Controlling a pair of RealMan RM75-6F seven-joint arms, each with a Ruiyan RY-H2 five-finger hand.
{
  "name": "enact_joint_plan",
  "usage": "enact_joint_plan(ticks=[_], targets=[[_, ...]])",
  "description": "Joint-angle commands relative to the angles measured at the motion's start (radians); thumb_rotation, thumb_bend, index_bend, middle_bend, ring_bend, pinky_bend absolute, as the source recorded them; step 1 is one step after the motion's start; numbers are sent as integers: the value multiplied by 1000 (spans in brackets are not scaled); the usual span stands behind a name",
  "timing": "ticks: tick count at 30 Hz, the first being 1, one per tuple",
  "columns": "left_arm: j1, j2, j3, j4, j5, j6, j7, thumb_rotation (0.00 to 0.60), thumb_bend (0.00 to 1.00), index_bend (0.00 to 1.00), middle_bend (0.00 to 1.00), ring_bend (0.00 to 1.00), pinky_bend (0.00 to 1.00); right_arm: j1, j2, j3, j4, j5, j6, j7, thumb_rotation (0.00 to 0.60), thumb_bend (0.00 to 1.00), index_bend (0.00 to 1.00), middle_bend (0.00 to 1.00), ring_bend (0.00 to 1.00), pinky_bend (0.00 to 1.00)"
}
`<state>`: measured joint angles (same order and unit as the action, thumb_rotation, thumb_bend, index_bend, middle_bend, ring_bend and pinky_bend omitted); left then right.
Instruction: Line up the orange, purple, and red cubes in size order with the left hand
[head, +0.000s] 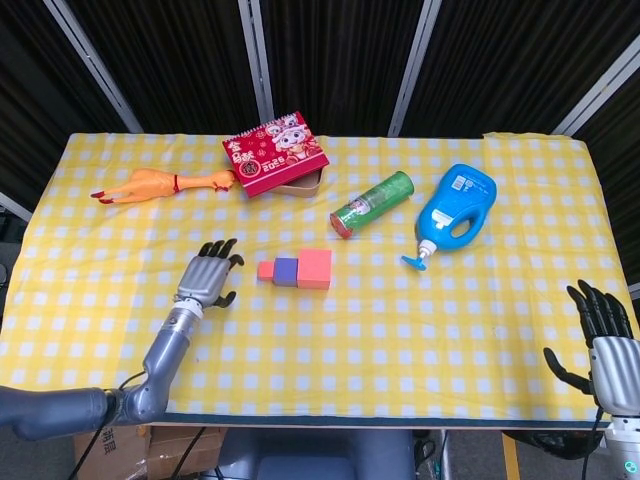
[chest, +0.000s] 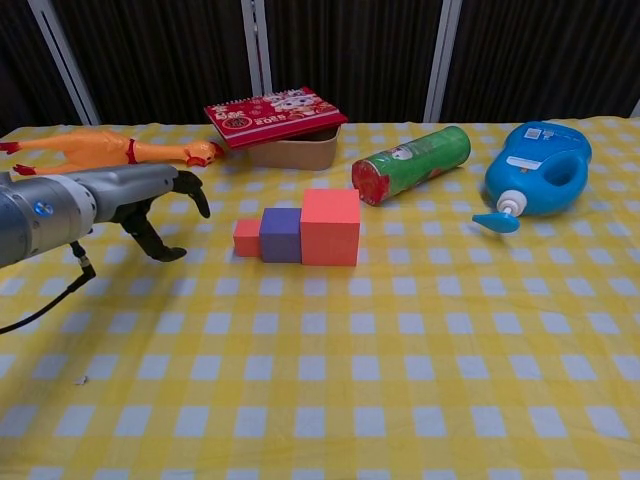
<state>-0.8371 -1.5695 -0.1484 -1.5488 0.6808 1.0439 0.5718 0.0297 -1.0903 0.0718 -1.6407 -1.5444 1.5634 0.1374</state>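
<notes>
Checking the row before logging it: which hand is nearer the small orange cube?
Left. The left hand sits open just left of the small orange cube; the right hand waits at the table's far right edge.

Grey metal arms w/ black fingers (head: 222, 250) on silver-backed left hand (head: 203, 280), thin black cable.

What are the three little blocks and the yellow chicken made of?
The orange cube, purple cube and red cube look like matte foam or painted wood: flat colour, no shine, crisp edges. I can't tell which. The chicken looks like smooth, slightly glossy rubber or soft plastic.
</notes>
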Motion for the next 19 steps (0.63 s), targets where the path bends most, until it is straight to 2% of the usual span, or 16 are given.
enact_joint_plan(ticks=[1, 3, 9, 16, 19], targets=[[94, 95, 27, -96, 149, 116, -102, 600, 299, 72, 0, 0, 8, 1, -1, 3, 2, 2, 1, -9, 600, 367, 0, 0, 0, 36], [141, 138, 52, -131, 231, 178, -142, 600, 267, 4, 0, 0, 8, 1, -3, 5, 6, 6, 2, -20, 600, 368, 0, 0, 0, 36], [310, 272, 171, -178, 474, 401, -225, 600, 181, 0, 0, 0, 0, -3, -14, 16, 12, 26, 11, -74, 600, 367, 0, 0, 0, 36], [477, 378, 279, -185, 627, 581, -304, 600, 160, 0, 0, 0, 0, -3, -33, 20, 23, 22, 27, -135, 600, 367, 0, 0, 0, 36], [531, 393, 294, -158, 675, 640, -360, 600, 160, 0, 0, 0, 0, -5, -38, 18, 25, 15, 32, -151, 600, 366, 0, 0, 0, 36]])
